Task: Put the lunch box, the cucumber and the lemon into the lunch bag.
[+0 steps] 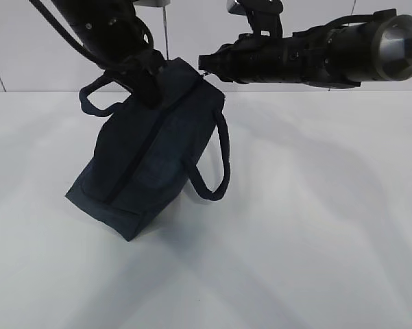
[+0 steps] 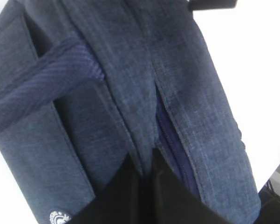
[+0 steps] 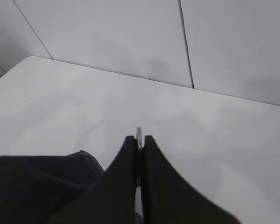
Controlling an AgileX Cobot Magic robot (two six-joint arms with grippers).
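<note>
White desk (image 1: pixel 315 240) fills scene, pale panelled wall behind. Dark navy lunch bag (image 1: pixel 151 164) tilted, one end on desk, other end raised. Zipper (image 2: pixel 170 144) runs along its top, looks shut. Loop handles (image 1: pixel 216 161) hang at both sides. Left claw (image 1: pixel 147 86) clamped together on bag fabric at raised end. Right claw (image 1: pixel 207 65) pinched together on small silvery zipper pull (image 3: pixel 139 136) at bag's upper corner. Small round white logo (image 2: pixel 57 217) on bag side, writing unreadable.
</note>
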